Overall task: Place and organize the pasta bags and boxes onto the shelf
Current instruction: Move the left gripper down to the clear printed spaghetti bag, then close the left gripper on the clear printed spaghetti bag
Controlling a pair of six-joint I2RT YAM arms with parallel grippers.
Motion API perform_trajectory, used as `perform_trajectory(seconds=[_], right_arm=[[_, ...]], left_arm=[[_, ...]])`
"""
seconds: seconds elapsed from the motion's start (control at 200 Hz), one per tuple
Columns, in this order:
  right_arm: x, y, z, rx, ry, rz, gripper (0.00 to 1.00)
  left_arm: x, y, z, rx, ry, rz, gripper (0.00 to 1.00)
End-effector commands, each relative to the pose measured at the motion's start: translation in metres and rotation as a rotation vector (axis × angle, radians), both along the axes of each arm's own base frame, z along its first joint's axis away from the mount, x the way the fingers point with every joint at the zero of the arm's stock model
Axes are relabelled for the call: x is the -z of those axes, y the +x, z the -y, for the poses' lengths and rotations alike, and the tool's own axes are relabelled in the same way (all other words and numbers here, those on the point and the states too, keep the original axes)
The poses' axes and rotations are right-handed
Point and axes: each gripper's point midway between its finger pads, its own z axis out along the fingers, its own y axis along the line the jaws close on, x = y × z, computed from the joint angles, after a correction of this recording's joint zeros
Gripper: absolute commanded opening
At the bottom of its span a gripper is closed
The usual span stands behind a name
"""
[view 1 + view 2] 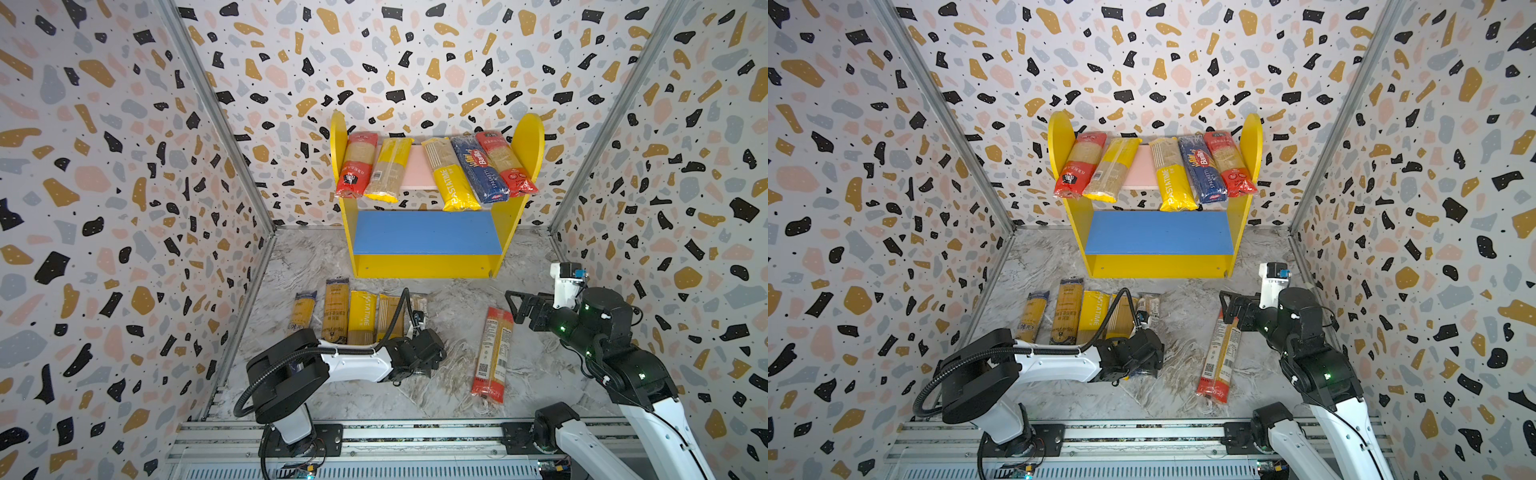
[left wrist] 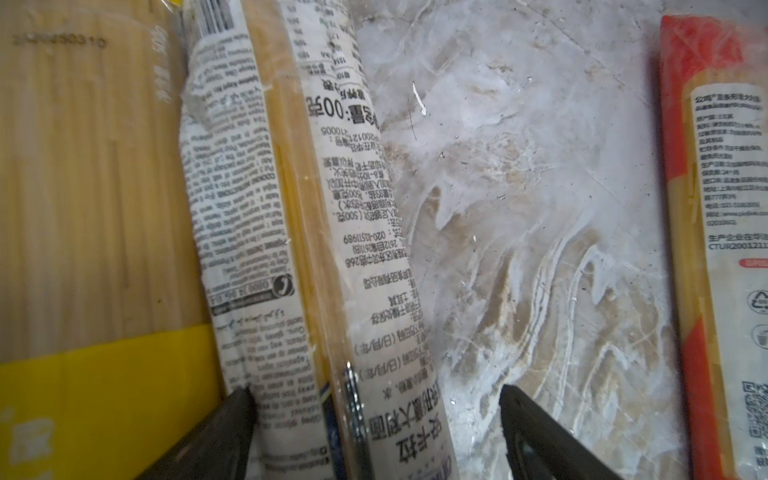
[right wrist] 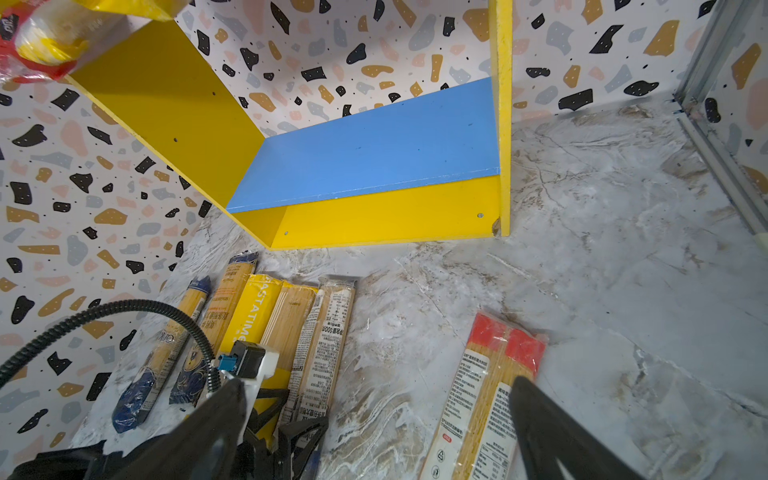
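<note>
1. Logging the shelf [image 1: 528, 141] first: it stands at upper centre in both top views, against the back wall, with yellow sides and base, a pink upper board [image 1: 417, 168] and a blue lower board [image 1: 428, 232].
2. Five spaghetti packets lie front-to-back on the pink upper board, their near ends overhanging its edge. From frame-left they are a red packet [image 1: 356, 164] and a plain yellow packet [image 1: 388, 168]. A strip of bare pink separates these from a PASTATIME packet [image 1: 451, 174], a dark blue Barilla packet [image 1: 478, 168] and a second red packet [image 1: 505, 164] beside the right side panel.
3. The blue lower board shows its whole face.
4. On the marble table [image 1: 457, 291], lower centre-left, a row of five packets [image 1: 349, 311] lies side by side. The white-label packet [image 3: 328, 332] is at its frame-right end.
5. A red-ended packet [image 1: 492, 353] lies alone at lower centre-right, well apart from the row.
6. The left gripper [image 2: 374, 395] has its jaws spread wide, low over the near end of the white-label packet. The packet lies between the fingers [image 2: 232, 419], one just beside its edge and the other over bare marble, and it is not clamped.
7. The right gripper [image 1: 512, 307] has its jaws wide apart and holds nothing. It hovers near the far end of the red-ended packet.
</note>
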Motion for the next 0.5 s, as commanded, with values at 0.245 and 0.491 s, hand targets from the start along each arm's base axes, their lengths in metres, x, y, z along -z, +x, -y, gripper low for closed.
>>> perform_trajectory(seconds=[0.245, 0.491], right_arm=[[-0.002, 0.000, 0.000, -0.008, -0.011, 0.021, 0.99], [-0.002, 0.002, -0.005, -0.031, 0.000, 0.025, 0.99]], left_arm=[[0.019, -0.018, -0.025, -0.057, 0.083, -0.034, 0.91], [0.025, -0.018, -0.024, -0.054, 0.083, -0.039, 0.91]])
